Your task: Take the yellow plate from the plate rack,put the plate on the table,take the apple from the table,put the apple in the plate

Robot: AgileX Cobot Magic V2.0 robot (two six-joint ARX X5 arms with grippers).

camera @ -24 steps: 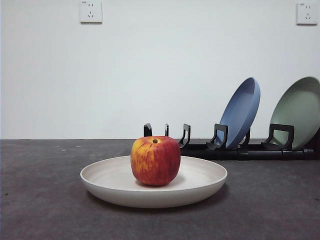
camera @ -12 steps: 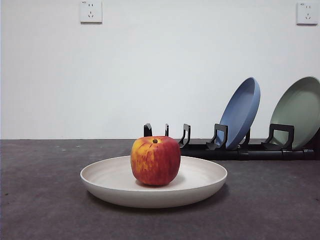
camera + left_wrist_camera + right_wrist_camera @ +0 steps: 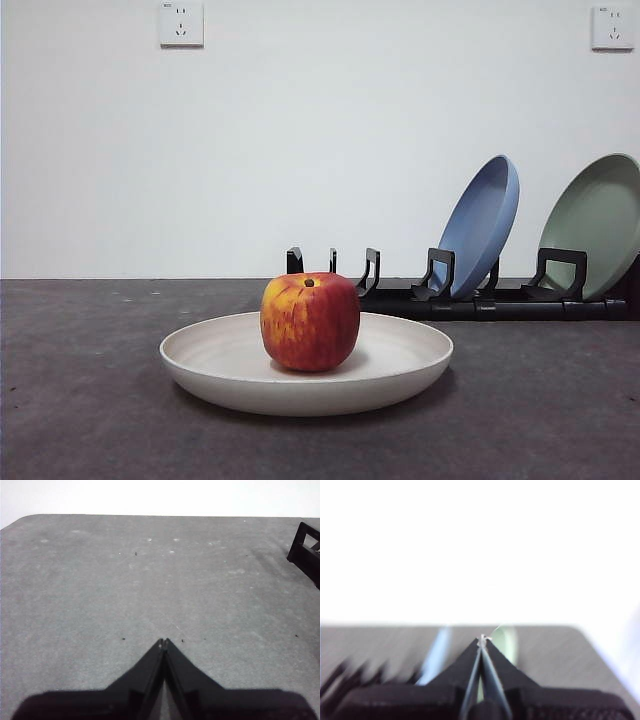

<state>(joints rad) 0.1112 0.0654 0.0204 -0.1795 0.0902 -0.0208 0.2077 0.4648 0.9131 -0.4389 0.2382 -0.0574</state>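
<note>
In the front view, the round red apple with yellow-orange streaks [image 3: 310, 321] is sitting upright in the middle of the wide, shallow, matte cream plate [image 3: 210, 362], its dark stem dimple facing up. The plate is lying flat on the dark grey, rough matte counter [image 3: 80, 400]. Behind it and off to one side, the low, long black plastic plate rack [image 3: 470, 298] is standing along the back of the counter, with a round blue plate [image 3: 483, 225] and a round pale green plate [image 3: 597, 222] leaning on edge in its slots. No gripper is showing in this view.

In the left wrist view, the left gripper [image 3: 164, 642] is hovering over bare counter with its jaws pressed together and nothing between them. One end of the black rack [image 3: 305, 550] is showing at the frame's edge; the apple and cream plate are lying outside this view.

In the right wrist view, which is blurred, the right gripper [image 3: 482, 641] is showing its jaws closed on nothing, pointing toward the smeared blue plate [image 3: 434, 656] and green plate [image 3: 506, 641] and well apart from the apple.
</note>
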